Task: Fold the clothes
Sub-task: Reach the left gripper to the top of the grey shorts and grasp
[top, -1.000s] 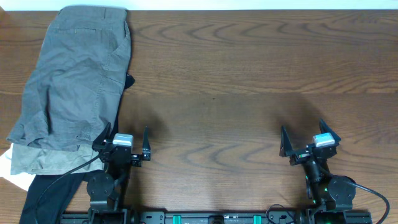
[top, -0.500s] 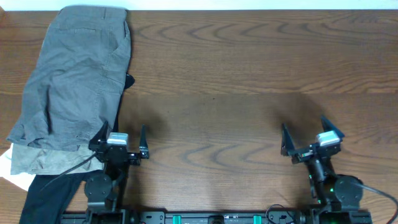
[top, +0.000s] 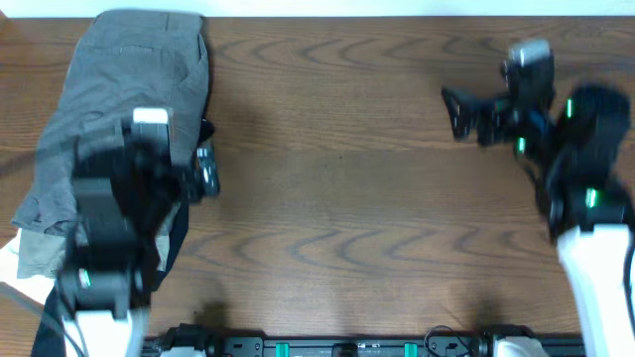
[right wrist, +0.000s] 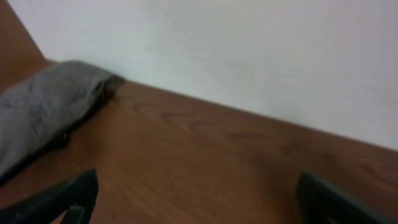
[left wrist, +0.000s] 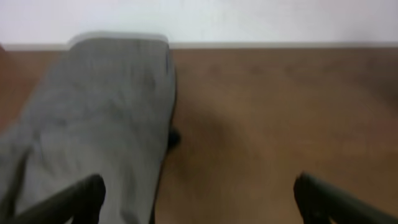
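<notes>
The grey shorts (top: 119, 69) lie flat at the far left of the wooden table (top: 347, 208), waistband toward the far edge. My left gripper (top: 149, 154) hovers raised over their right edge, open and empty. In the left wrist view the shorts (left wrist: 93, 118) fill the left half, and the left gripper (left wrist: 199, 199) has one finger over the cloth and one over bare wood. My right gripper (top: 521, 99) is raised at the far right, open and empty. The right wrist view shows the right gripper (right wrist: 199, 199) above bare wood, with the shorts (right wrist: 43, 106) far off at left.
A paler khaki garment (top: 35, 253) and a black garment (top: 45, 327) lie under and below the shorts at the front left, with a white scrap (top: 8, 260) at the table's edge. A white wall (right wrist: 249, 50) runs behind the table's far edge.
Both arms have risen from their rest near the front edge and swung toward the far side. The left gripper now hangs over the shorts and the right over the far right.
</notes>
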Action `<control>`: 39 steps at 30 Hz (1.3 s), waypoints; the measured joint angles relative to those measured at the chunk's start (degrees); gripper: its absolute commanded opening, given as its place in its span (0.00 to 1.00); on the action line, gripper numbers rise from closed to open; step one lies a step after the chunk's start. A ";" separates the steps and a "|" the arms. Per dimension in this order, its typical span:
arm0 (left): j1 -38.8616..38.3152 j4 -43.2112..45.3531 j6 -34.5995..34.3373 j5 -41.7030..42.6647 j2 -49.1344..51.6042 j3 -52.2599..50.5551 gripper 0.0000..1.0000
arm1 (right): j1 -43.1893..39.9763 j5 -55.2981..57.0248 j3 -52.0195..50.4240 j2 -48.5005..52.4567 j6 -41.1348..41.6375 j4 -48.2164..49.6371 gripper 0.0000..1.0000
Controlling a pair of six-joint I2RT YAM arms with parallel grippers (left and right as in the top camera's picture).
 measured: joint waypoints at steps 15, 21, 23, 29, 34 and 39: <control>0.00 -12.17 0.07 5.09 41.48 24.83 0.98 | 0.00 -1.36 21.44 26.97 -6.64 -9.75 0.99; 0.20 1.42 -0.42 2.27 52.02 27.93 0.98 | 0.00 -1.36 21.44 29.57 -7.21 -9.49 0.99; 0.39 3.72 -0.59 -0.66 55.89 31.69 0.98 | 0.00 -1.36 21.44 30.21 -7.26 -9.51 0.99; 1.70 7.10 -1.09 -8.04 69.72 45.35 0.98 | 0.02 -1.36 21.46 32.61 -7.28 -9.97 0.99; 2.82 10.64 -1.46 -10.54 78.42 49.11 0.93 | 0.02 -1.40 21.46 32.87 -7.28 -11.23 0.99; 3.10 10.93 -2.12 -11.56 83.12 49.13 0.58 | 0.02 -1.40 21.46 32.87 -7.32 -12.74 0.94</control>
